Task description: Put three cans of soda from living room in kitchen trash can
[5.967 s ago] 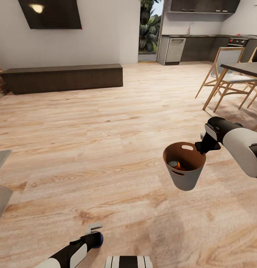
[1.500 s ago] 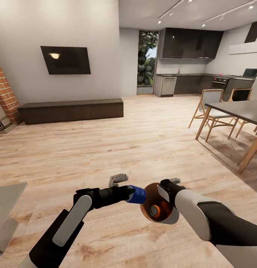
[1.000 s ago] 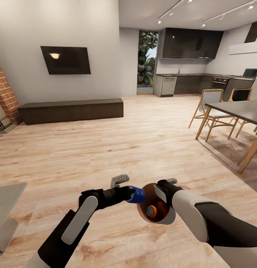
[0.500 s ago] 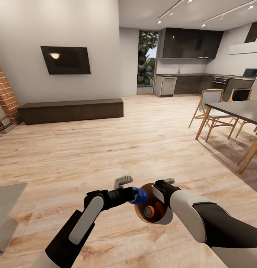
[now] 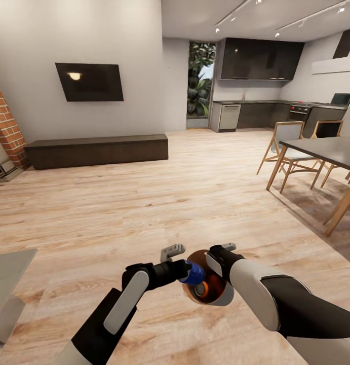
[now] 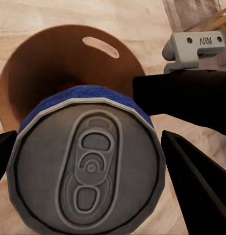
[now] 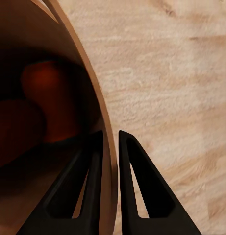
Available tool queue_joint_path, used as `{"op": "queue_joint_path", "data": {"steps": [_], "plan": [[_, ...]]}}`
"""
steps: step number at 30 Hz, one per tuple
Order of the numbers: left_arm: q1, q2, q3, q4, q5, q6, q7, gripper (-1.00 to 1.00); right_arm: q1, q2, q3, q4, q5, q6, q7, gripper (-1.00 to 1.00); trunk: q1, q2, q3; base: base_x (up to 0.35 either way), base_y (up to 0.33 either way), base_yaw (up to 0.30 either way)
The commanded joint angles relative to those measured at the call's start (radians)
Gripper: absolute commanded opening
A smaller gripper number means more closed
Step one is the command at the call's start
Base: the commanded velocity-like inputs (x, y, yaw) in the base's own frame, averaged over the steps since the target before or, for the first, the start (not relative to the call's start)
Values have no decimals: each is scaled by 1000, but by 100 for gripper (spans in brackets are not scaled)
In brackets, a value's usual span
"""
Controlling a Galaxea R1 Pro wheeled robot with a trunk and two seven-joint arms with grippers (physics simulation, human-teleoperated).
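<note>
Both arms had drawn nearer to each other over the last second and a half, the bin (image 5: 207,290) sliding a little leftward and the left arm's elbow swinging inward, while the room held its place in the head view. The left tool (image 5: 191,274) gripped a blue can (image 5: 194,274) with a grey top, its end at the mouth of the bin. In the left wrist view that can (image 6: 88,166) sat between the two dark fingers (image 6: 193,183), its pull-tab end facing the camera, with the bin's (image 6: 39,63) copper interior and oval handle cutout behind it.

The right tool (image 7: 107,142) was pinched on the bin's rim (image 7: 95,105), one finger inside the wall and one outside, jaws nearly together on the thin wall. The bin hung tilted above the wood floor (image 5: 144,192), its mouth turned toward the left arm. Inside it, an orange can (image 5: 202,289) showed in the head view; the right wrist view showed two dim reddish rounded shapes (image 7: 41,105) in the shadowed interior, too dark to tell apart clearly.

Farther off stood the bench (image 5: 96,150) under the TV (image 5: 88,81), brick fireplace (image 5: 5,129) at the left, the kitchen (image 5: 261,96) at the far wall, and a dining table (image 5: 326,152) with chairs (image 5: 286,147) at the right.
</note>
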Motion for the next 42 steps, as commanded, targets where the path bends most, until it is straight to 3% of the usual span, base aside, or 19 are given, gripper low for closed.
{"op": "queue_joint_path", "data": {"steps": [1, 3, 9, 18, 22, 25, 33, 42], "plan": [[0, -1, -11, 4, -1, -4, -1, -100, 0, 3, 6, 0, 1, -1, 5, -100, 0, 0, 0, 0, 0, 0], [0, -2, -23, 9, -2, -11, -1, -100, 0, 3, 7, 0, 1, 0, 11, -100, 0, 0, 0, 0, 0, 0], [-4, -5, -37, 46, -3, -35, -1, -100, 0, 3, 7, 1, 0, 7, 120, -100, 0, 0, 0, 0, 0, 0], [-14, -5, -49, 92, -5, -72, -1, -100, 0, 3, 7, 1, 0, 50, 174, -100, 0, 0, 0, 0, 0, 0], [-18, -11, -52, 120, -66, -94, -3, -100, 0, 3, 7, 1, 0, 54, 183, -100, 0, 0, 0, 0, 0, 0], [-19, -34, -53, 172, -100, -113, -4, -100, 0, 3, 7, 1, 0, 55, 187, -100, 0, 0, 0, 0, 0, 0], [-23, -46, -53, 220, -114, -145, -5, -100, 1, 3, 7, 2, 0, 57, 235, -100, 0, 0, 0, 0, 0, 0], [-52, -51, -54, 313, -115, -187, -63, -100, 1, 3, 7, 4, 0, 59, 272, -100, 0, 0, 0, 0, 0, 0]]}}
